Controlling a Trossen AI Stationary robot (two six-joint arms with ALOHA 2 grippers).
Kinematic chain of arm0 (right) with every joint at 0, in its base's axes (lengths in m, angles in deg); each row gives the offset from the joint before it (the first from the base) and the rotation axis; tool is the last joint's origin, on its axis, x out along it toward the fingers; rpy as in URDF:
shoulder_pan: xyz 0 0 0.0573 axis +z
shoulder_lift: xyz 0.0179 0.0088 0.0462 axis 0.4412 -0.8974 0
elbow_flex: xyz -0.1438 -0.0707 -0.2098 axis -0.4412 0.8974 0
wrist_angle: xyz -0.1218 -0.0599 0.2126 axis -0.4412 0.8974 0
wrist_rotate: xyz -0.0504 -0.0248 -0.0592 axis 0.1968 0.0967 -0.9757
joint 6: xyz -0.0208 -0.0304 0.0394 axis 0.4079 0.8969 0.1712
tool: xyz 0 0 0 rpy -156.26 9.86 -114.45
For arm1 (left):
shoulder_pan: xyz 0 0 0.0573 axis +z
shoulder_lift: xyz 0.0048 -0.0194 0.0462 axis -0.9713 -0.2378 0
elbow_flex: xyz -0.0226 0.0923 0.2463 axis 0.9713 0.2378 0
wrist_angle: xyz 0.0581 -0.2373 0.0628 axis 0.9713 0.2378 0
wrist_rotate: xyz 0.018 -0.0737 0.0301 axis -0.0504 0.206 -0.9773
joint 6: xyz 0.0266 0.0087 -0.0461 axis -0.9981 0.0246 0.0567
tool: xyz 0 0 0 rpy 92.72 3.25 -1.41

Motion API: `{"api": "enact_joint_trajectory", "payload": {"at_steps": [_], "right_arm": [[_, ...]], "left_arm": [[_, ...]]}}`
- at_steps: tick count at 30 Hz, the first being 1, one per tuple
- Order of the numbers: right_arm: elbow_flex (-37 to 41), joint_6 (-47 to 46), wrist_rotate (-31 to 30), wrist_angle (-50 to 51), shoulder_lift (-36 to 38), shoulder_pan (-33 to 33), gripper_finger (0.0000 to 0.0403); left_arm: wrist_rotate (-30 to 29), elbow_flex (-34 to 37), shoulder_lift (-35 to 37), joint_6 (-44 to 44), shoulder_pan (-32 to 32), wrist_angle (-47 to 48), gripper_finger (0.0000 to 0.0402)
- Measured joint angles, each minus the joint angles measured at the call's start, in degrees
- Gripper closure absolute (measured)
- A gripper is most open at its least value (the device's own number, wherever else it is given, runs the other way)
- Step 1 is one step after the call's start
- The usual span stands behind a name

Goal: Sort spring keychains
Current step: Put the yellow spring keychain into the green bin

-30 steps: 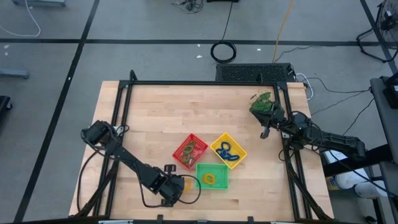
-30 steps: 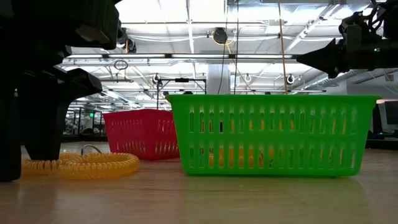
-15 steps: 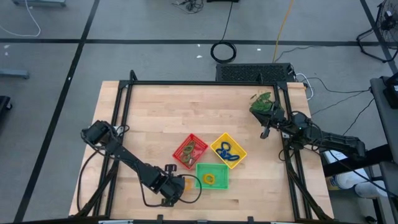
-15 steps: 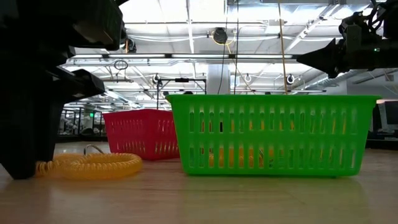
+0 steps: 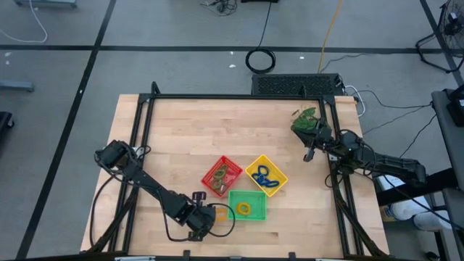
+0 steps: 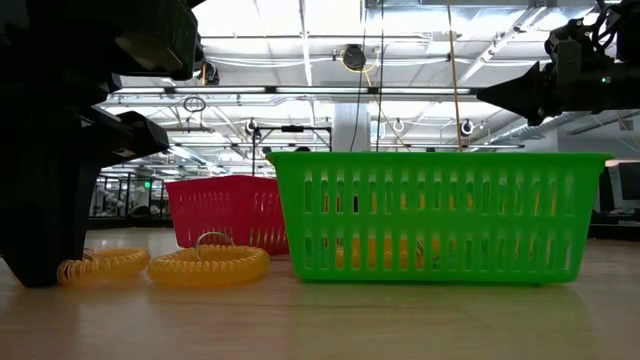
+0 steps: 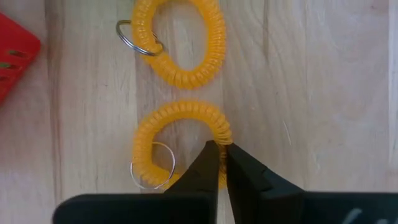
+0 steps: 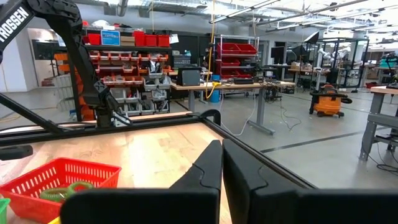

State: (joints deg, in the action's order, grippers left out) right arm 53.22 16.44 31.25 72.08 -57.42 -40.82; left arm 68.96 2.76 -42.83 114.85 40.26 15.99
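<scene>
Two orange spring keychains now lie apart on the wood by the green tray [image 6: 440,215]; half a second ago they read as one long coil; the left gripper [image 7: 222,149] has its fingers pinched together on the nearer keychain [image 7: 177,146], partly hiding it; the farther keychain [image 7: 177,40] lies loose; the right gripper [image 8: 221,155], fingers together, waits by the plant [image 5: 306,119].

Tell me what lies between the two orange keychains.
Bare wood only: in the left wrist view the far keychain and the near one lie apart.
</scene>
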Motion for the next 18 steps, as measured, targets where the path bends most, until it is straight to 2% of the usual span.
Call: {"api": "enact_joint_trajectory", "payload": {"at_steps": [3,9,15,18], "right_arm": [[0.00,0.00,0.00,0.00,0.01,0.00,0.0403],[0.00,0.00,0.00,0.00,-0.01,0.00,0.0403],[0.00,0.00,0.00,0.00,0.01,0.00,0.0403],[0.00,0.00,0.02,0.00,0.01,0.00,0.0403]], "left_arm": [[0.94,0.00,0.00,0.03,0.07,0.06,0.0394],[0.96,0.02,0.00,0.66,0.04,0.08,0.0378],[1.00,0.02,0.00,0.49,0.02,0.06,0.0395],[1.01,0.03,0.00,0.61,0.02,0.06,0.0387]]}}
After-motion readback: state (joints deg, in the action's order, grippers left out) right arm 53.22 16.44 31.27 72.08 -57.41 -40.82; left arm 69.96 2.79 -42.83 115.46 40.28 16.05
